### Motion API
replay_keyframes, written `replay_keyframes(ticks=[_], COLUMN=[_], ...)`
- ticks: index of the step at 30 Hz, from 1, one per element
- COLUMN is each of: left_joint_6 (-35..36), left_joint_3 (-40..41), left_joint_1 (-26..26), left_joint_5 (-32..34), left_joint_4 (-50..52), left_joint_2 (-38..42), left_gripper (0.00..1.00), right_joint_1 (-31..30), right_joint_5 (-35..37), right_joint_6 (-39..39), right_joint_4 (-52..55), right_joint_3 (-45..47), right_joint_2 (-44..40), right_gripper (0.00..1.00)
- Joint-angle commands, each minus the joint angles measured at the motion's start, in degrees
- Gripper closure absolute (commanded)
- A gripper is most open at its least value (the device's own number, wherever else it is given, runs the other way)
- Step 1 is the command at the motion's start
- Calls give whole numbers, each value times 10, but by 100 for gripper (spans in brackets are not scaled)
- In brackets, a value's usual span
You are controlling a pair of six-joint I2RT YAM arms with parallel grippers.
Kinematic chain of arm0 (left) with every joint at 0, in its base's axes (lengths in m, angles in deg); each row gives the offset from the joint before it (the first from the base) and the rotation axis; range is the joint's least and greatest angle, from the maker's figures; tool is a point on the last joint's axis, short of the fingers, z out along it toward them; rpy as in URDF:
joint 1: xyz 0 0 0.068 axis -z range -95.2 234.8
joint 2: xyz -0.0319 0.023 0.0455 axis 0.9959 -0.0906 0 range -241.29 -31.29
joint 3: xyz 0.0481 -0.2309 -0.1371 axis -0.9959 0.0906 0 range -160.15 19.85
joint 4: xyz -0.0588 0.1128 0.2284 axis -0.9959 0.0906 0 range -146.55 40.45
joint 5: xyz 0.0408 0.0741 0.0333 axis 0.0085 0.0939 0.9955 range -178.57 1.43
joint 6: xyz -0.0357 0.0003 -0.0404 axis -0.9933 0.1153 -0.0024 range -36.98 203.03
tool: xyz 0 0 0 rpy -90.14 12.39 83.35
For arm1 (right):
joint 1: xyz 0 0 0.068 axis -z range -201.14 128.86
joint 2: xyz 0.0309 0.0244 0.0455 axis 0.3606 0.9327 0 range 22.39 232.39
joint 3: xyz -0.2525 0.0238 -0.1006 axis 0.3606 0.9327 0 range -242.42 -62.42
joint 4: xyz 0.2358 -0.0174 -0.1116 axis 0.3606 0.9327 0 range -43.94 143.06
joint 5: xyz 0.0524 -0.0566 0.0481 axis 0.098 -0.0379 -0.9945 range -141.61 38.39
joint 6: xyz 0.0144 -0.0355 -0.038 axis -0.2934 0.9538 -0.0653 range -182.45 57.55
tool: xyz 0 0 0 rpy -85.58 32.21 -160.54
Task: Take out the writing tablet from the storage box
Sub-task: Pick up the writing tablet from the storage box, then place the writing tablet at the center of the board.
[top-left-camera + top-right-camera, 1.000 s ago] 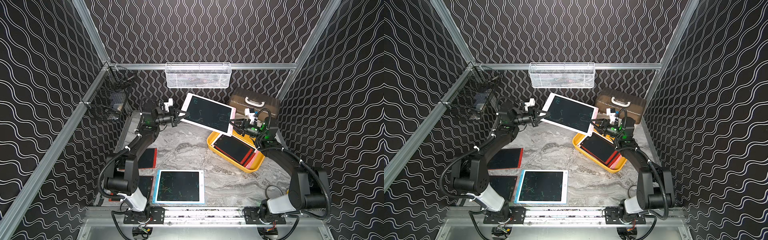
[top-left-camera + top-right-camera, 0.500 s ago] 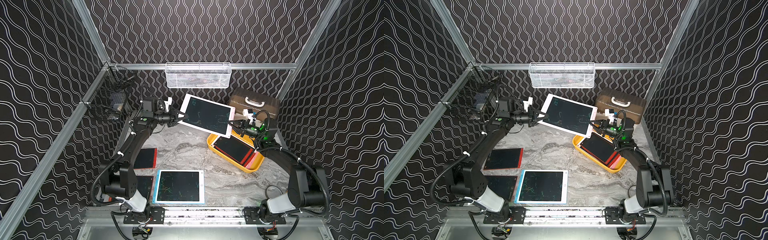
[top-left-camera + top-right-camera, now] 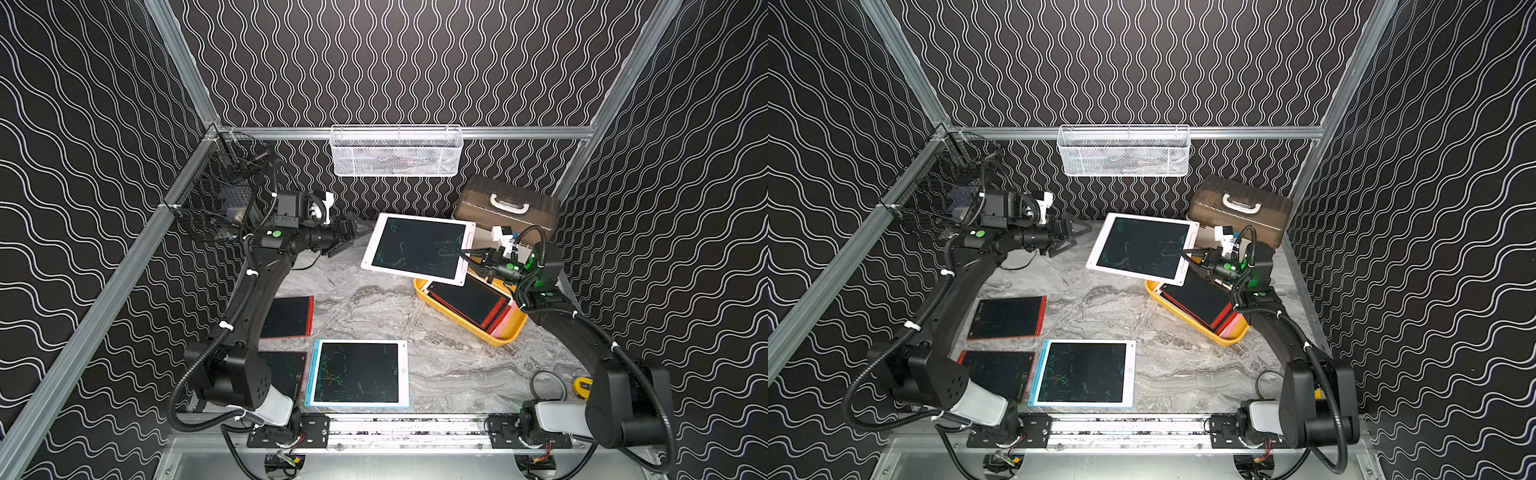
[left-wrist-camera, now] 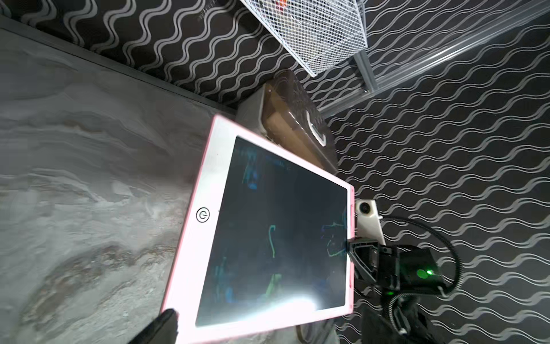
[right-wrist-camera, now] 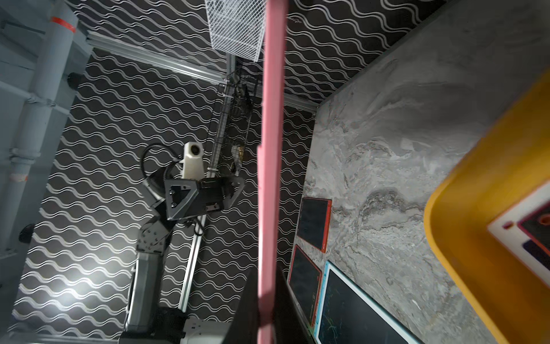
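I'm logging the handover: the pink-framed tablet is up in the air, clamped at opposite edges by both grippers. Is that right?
No. Only the right gripper clamps the pink-framed tablet; the left gripper stands open, just clear of the opposite edge, as a top view shows. The tablet is up in the air.

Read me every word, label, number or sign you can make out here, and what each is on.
No words or numbers are readable.
Power sign, a circle with a stroke: on the white frame of the pink tablet.
Small round mark on the blue tablet: too small to read.
Tiny marks on the far red tablet and the near red tablet: too small to read.
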Motion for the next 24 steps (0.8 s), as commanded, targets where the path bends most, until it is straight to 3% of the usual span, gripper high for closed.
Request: replay_keyframes(ticks=[1,5,8,18,24], left_joint_6=[73,88,87,74,81], left_joint_3=[-29,-33,-7,95,109], left_joint_1=[-1,-1,0,26,57], left_joint_5=[144,237,256,273,283], left_joint_4=[112,150,162,226,233], left_joint_2=[19,62,110,243,264], left_gripper=[1,1,1,1,1], right_joint_1=[-9,-42,-94,-209,-249], right_joint_5=[37,73,107,175,193], right_joint_6=[94,133,161,152,131], right_joint_4=[130,179,207,193,169], right_joint_3=[-21,-41,-67,-123,-111], right_joint_2=[-15,7,48,191,226], right_gripper=[97,98,98,98,98])
